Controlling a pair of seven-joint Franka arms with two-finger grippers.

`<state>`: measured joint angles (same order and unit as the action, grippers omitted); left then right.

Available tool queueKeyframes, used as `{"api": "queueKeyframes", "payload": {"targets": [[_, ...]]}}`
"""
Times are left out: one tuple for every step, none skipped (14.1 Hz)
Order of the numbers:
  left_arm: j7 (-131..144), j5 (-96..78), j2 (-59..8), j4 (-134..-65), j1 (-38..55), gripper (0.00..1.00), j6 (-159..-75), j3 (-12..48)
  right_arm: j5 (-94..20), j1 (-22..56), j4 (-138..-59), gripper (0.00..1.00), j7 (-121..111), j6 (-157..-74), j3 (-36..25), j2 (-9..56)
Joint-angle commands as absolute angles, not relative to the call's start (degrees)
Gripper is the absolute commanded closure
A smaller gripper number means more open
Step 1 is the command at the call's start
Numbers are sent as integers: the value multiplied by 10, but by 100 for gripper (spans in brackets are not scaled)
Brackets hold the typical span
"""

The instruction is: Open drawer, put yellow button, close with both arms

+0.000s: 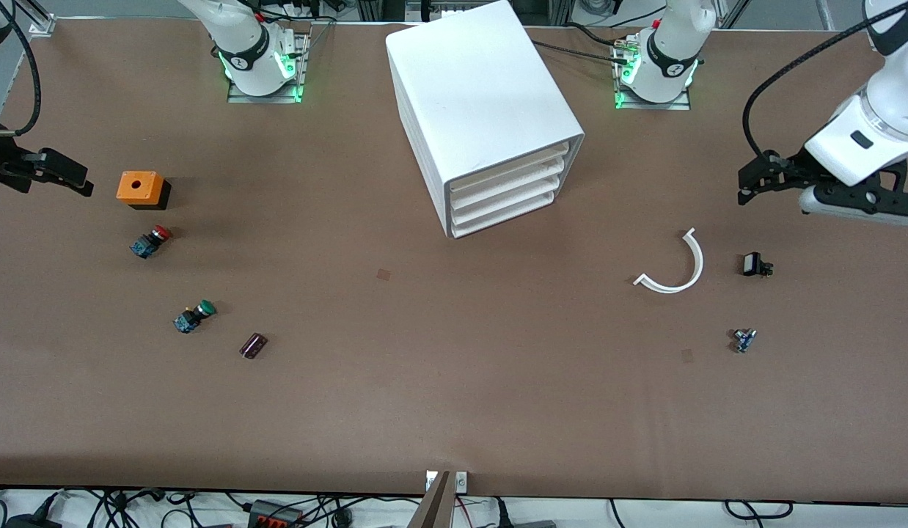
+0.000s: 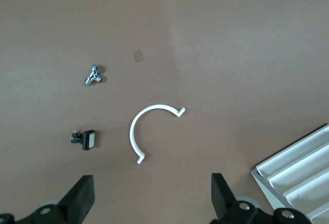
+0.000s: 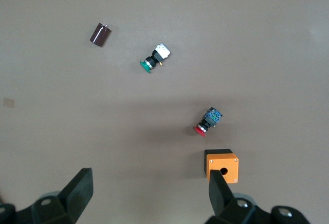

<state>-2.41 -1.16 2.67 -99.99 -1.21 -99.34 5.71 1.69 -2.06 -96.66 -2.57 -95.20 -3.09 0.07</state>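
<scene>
The white cabinet (image 1: 483,95) stands at the middle of the table near the arms' bases. Its uppermost drawer (image 1: 510,169) sits pushed in, level with the three below it. The cabinet's corner also shows in the left wrist view (image 2: 295,170). The yellow button is out of view in every frame. My left gripper (image 1: 747,187) is open and empty, up over the table at the left arm's end; the left wrist view shows a white curved strip and two small parts on the table. My right gripper (image 1: 61,174) is open and empty over the right arm's end, beside an orange box (image 3: 222,166).
The orange box (image 1: 139,188), a red-capped button (image 1: 151,241), a green-capped button (image 1: 195,316) and a dark cylinder (image 1: 253,345) lie toward the right arm's end. A white curved strip (image 1: 678,268), a small black part (image 1: 755,265) and a small metal part (image 1: 744,340) lie toward the left arm's end.
</scene>
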Motion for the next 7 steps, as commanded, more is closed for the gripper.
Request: {"api": "queueKeyframes", "payload": {"targets": [[-6, -18, 58, -1030, 4, 0, -999, 47, 16, -16, -983, 0, -33, -952, -35, -17], [-6, -18, 58, -1028, 13, 0, -987, 45, 16, -16, -983, 0, -33, -952, -35, -17], [-11, -17, 57, -1027, 24, 0, -987, 34, 16, -15, -983, 0, -33, -952, -35, -17], [-13, -17, 55, -1026, 25, 0, -987, 31, 16, -15, -983, 0, -33, -952, -35, -16], [-14, -17, 54, -1025, 27, 0, -987, 30, 16, -16, -983, 0, -33, -952, -35, -16], [-13, -16, 52, -1013, 28, 0, -986, 30, 16, -16, -983, 0, -33, -951, -35, -16], [-12, -15, 38, -998, 27, 0, -985, 29, 16, -16, -983, 0, -33, -951, -35, -16]]}}
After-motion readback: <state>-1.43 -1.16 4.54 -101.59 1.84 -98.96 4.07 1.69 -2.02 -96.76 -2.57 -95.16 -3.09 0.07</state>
